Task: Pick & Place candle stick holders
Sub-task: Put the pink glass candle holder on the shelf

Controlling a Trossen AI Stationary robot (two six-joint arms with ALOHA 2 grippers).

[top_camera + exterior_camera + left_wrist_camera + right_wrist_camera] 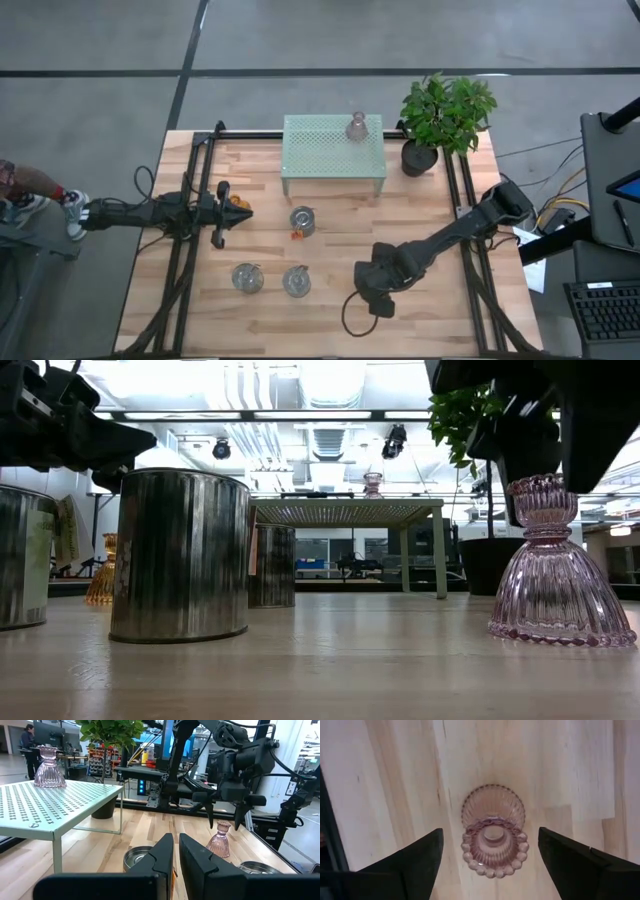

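A pale pink bottle-shaped holder (492, 830) stands upright on its wide base on the table at the near right; it also shows in the low view (560, 590). My right gripper (490, 845) is open above it, pointing down, one finger on each side of its neck, apart from it. A second pink holder (357, 127) stands on the mesh shelf. An amber holder (103, 570) stands on the table at the left. My left gripper (176, 855) is shut and empty, level, just above the amber holder (242, 208). Three silvery jars stand mid-table, one with an orange tag (303, 221).
The pale green mesh shelf (333, 160) stands at the far middle, and a potted plant (443, 115) at the far right. Two plain jars (247, 277) (296, 281) stand near the front, left of my right gripper. Dark rails run along both table sides.
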